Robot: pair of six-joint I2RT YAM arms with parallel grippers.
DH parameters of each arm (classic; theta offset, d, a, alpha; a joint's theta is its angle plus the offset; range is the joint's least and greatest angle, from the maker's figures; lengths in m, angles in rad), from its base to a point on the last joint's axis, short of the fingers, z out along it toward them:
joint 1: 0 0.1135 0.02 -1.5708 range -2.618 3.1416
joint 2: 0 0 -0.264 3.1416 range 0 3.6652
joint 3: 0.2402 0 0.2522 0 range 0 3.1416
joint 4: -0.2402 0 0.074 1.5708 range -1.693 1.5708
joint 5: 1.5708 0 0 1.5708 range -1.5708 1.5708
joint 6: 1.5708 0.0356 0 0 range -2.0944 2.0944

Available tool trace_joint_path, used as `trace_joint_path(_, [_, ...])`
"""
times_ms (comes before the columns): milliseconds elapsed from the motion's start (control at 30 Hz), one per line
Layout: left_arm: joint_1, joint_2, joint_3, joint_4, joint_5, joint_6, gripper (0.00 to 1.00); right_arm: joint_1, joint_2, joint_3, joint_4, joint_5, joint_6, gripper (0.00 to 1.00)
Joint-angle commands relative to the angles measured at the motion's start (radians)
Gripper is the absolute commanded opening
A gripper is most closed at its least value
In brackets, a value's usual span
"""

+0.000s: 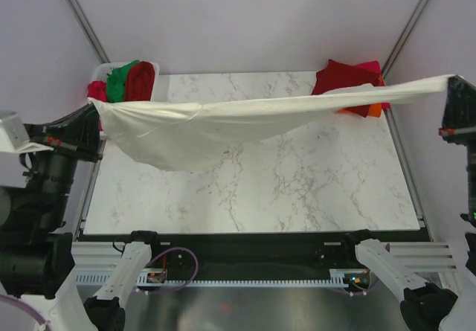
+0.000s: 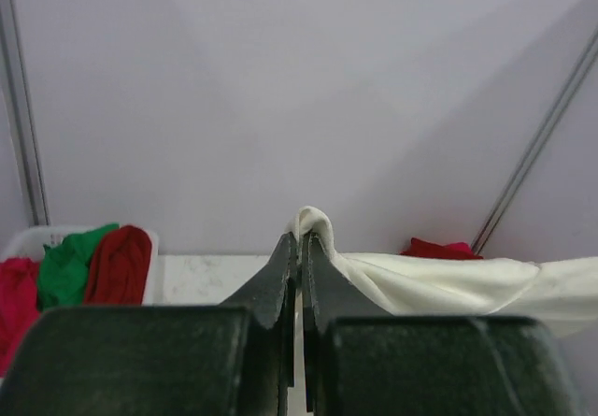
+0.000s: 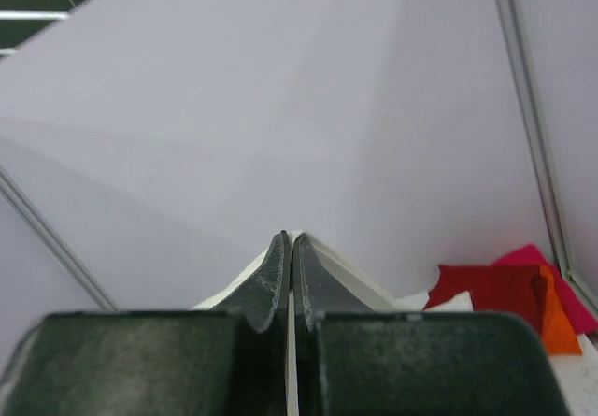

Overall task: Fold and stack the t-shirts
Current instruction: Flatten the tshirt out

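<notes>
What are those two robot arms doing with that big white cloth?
They are holding a cream t-shirt stretched out in the air between them. The left claw pinches one end and the right claw pinches the other, so the middle sags toward the marble table. It is not folded yet. More red and green shirts sit in a white bin at the far left corner, and a pile of red, pink and orange ones sits at the far right.
</notes>
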Motion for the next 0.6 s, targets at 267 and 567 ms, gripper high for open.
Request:
trace_joint_path(267, [-0.010,0.008,0.321,0.150,0.415,0.194,0.02,0.000,0.034,0.239,-0.171,0.115,-0.083,0.00])
trace_joint_path(567, [-0.012,0.181,0.117,0.323,0.466,0.232,0.02,0.049,0.325,0.078,-0.150,0.255,-0.073,0.00])
